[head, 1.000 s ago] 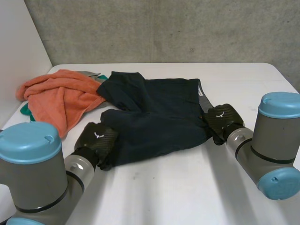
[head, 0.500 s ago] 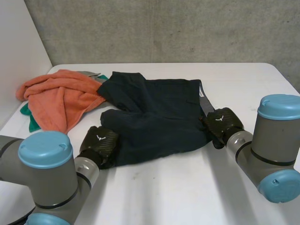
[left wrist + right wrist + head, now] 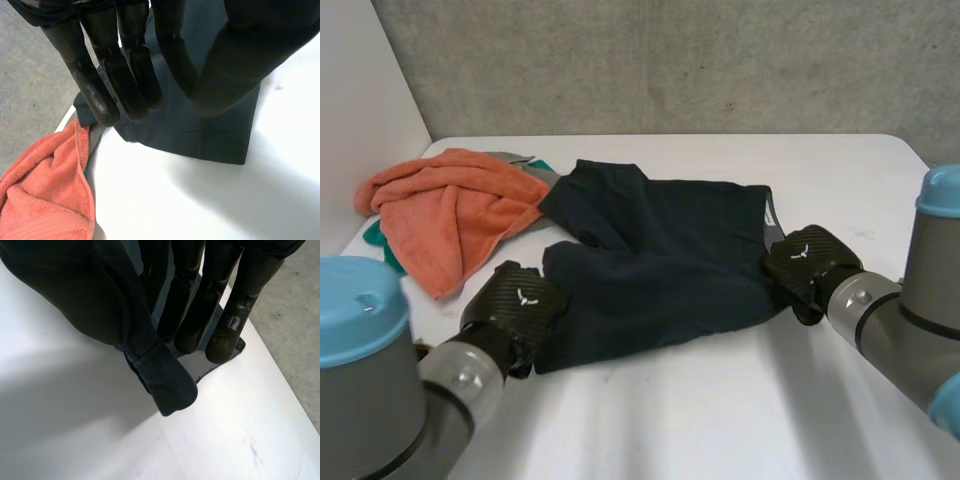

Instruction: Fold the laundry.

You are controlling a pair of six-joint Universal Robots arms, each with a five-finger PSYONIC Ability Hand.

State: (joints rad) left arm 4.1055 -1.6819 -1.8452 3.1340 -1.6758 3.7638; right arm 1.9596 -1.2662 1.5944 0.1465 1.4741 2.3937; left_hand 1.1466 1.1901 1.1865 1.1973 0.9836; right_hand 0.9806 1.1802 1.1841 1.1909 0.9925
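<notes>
Dark navy shorts (image 3: pixel 660 260) lie spread on the middle of the white table (image 3: pixel 720 410). My left hand (image 3: pixel 517 300) sits at the near left leg hem. In the left wrist view its fingers (image 3: pixel 125 75) and thumb pinch the shorts (image 3: pixel 210 135) just above that hem. My right hand (image 3: pixel 807 262) is at the waistband edge on the right. In the right wrist view its fingers (image 3: pixel 220 300) are closed on the shorts (image 3: pixel 170 382), with a fold of cloth wrapped over the thumb.
An orange towel (image 3: pixel 445 205) lies bunched at the back left, touching the shorts' far leg and close to my left hand's fingertips (image 3: pixel 40 195). A green cloth (image 3: pixel 388 255) and a grey one (image 3: pixel 520 162) peek from under it. A white wall (image 3: pixel 360 100) borders the table's left side.
My left hand's fingers have closed on the leg hem. The shorts and my right hand have shifted a little to the right.
</notes>
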